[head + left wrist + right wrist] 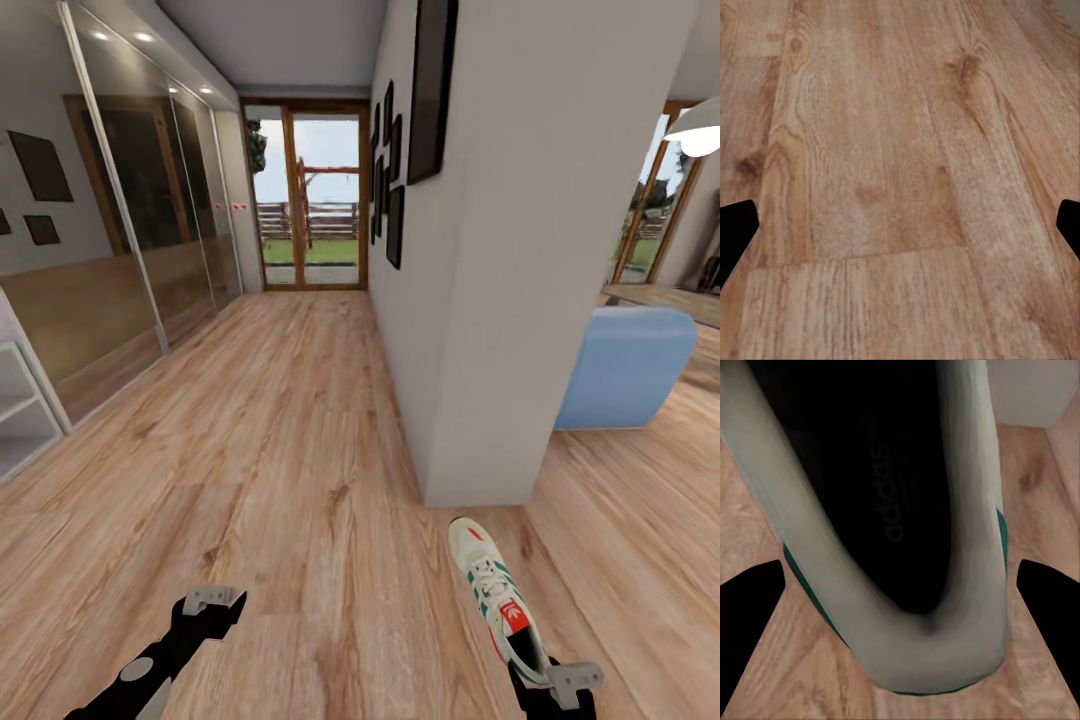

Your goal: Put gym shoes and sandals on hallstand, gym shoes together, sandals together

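1. Nearest the lens, in the right wrist view, the heel collar of a gym shoe [881, 607] was seen between the two dark fingertips [750, 607] of the right pincer [900, 600], the black insole with its printed brand lying beyond it.
2. At the lower right of the head view the same gym shoe [495, 595] was seen carried at its heel by the right pincer [560, 680], toe pointing away, above the corridor floor [300, 420]; the pincer was judged to be clamped on the shoe's heel.
3. At the lower left of the head view the left pincer [212, 602] was seen empty, and in the left wrist view its fingers [735, 225] were spread apart over bare planks [892, 165].
4. At the far left edge, a pale shelved unit [18, 400] was partly visible; whether it was the hallstand could not be told.
5. The shoe was judged light, with a soft upper and a stiffer heel counter; the heel rim was thought the surest hold, though the toe might swing or droop when carried from that end.
6. No sandals or second shoe were made out.
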